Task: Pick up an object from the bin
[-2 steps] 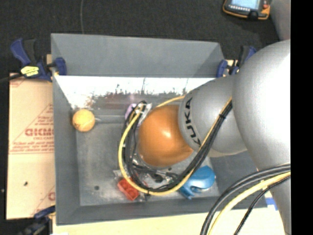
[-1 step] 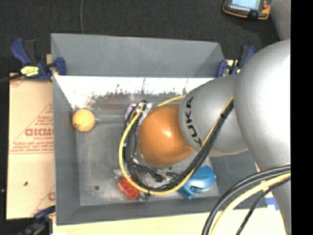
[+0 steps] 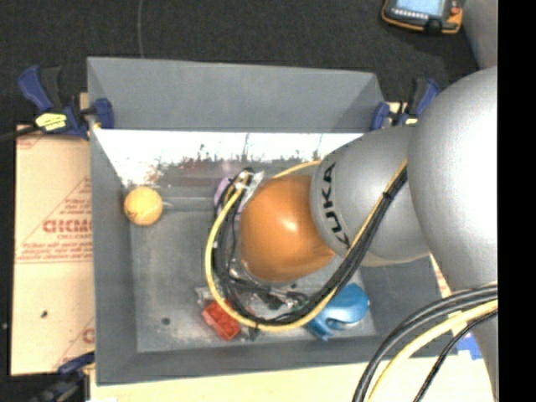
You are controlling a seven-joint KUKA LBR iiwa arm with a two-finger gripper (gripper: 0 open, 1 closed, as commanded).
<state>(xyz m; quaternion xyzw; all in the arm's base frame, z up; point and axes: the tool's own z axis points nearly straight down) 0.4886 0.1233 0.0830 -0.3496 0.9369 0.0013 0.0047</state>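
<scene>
- Small red blocky object (image 3: 221, 320): it lies on the floor of the grey metal bin (image 3: 113, 249), close to the near wall, and a yellow cable crosses its right end.
- Light blue rounded plastic object (image 3: 343, 312): it sits toward the near right corner of the bin, with looped yellow and black cables (image 3: 214, 249) running across its left side.
- Pincer (image 3: 251, 300): a dark mass low over the near part of the floor. The red object is just beside it on the left and the blue one is near it on the right. I cannot tell how far open it is or whether it has hold of anything, because the wrist covers it from above.
- Glossy orange dome cover (image 3: 280, 229): it sits on the wrist over the middle of the bin, directly above the pincer.
- Silver robot arm (image 3: 394, 199): it comes in from the right over the bin's right side.
- Yellow-orange ball (image 3: 143, 205): it rests alone by the left wall, well apart from the pincer.
- Pale purple object (image 3: 224, 189): it lies toward the far wall and is mostly hidden behind the cables, so I cannot tell its shape.
</scene>
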